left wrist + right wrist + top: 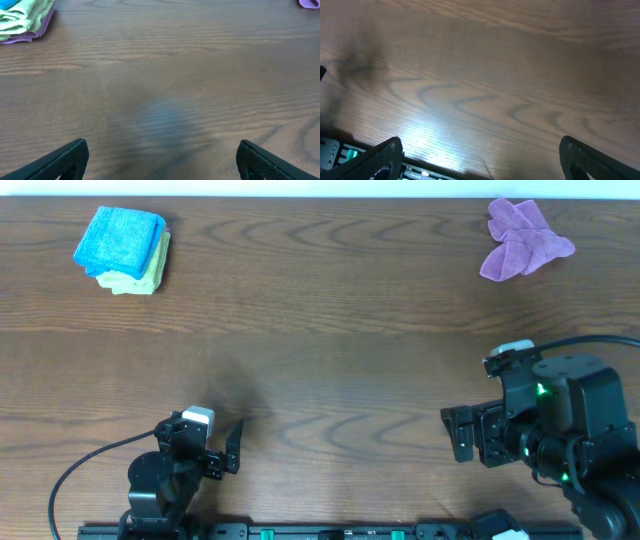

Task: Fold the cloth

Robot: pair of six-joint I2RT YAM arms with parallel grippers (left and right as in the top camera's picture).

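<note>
Your left gripper (162, 150) and right gripper (480, 145) both hover near the front edge of the table (320, 360), jaws spread wide, holding nothing. The crumpled purple cloth (525, 238) lies at the far right corner, well apart from both.

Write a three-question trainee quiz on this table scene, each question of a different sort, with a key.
1. True or false: the purple cloth lies neatly folded flat.
2. Which colour is on top of the folded stack at the far left? A) red B) blue C) white
3. Fill in the gap: the left claw and the right claw are both ____ and hold nothing.

Key: 1 false, it lies crumpled; 2 B; 3 open.
</note>
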